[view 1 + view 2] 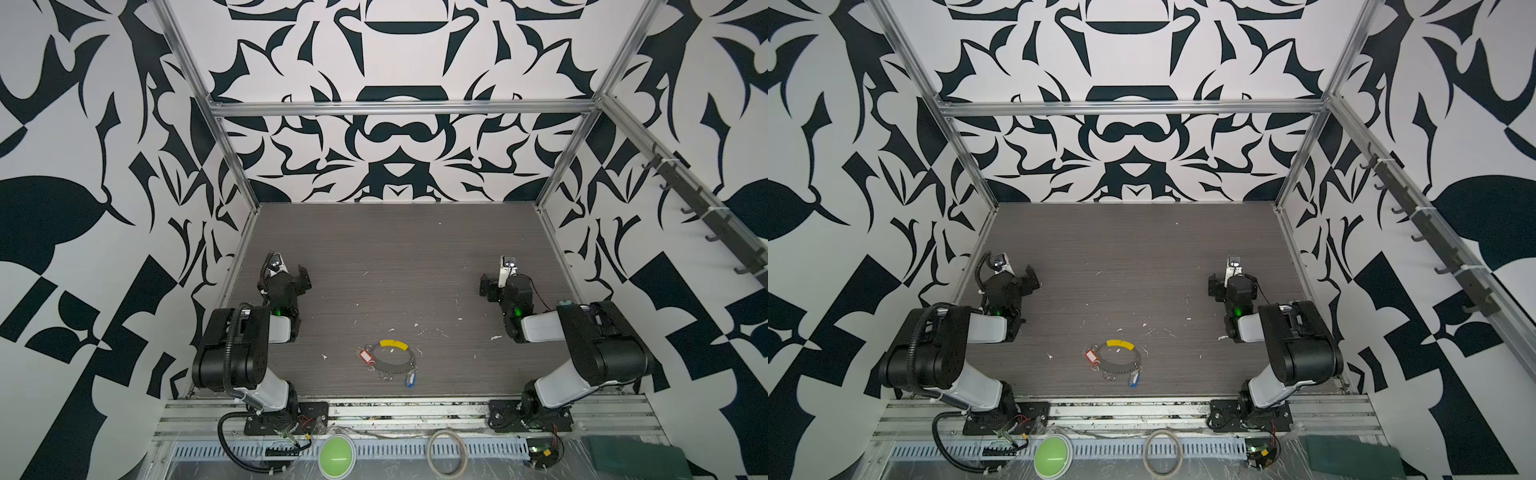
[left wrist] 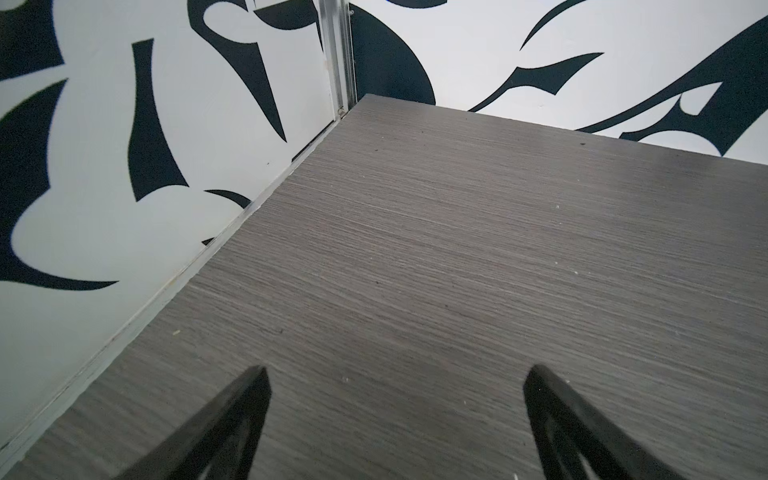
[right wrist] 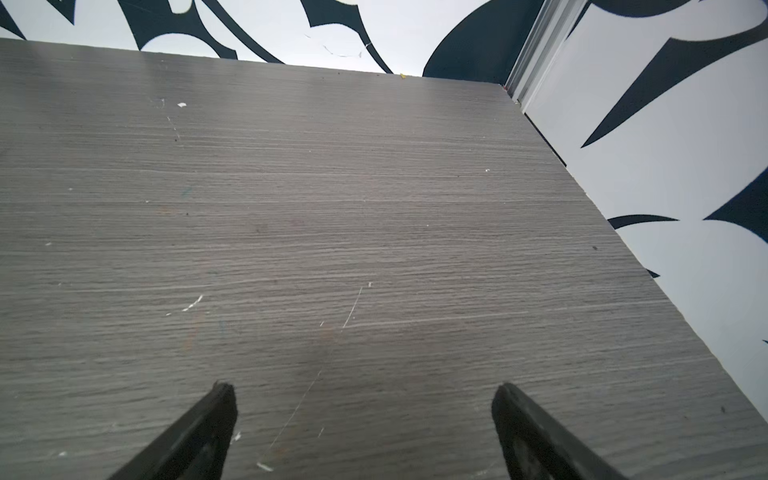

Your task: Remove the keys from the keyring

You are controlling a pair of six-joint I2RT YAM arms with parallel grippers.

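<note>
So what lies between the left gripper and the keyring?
Only bare table with a few white flecks. Nothing stands between the left gripper and the keyring, as both top views show.

Walls [image 1: 395, 62] on three sides: white, with bold black abstract shapes. Aluminium frame posts [image 1: 233, 158] at the far corners; crossbar [image 1: 399, 109] along the far wall. Tabletop [image 1: 395, 257] grey wood-grain, flecked with white scraps. Dark hook rail [image 1: 706, 210] on the right wall. Light even.

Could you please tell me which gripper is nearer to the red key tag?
Left. The left gripper hangs behind and left of the red key tag; the right gripper is farther off, behind and right.
</note>
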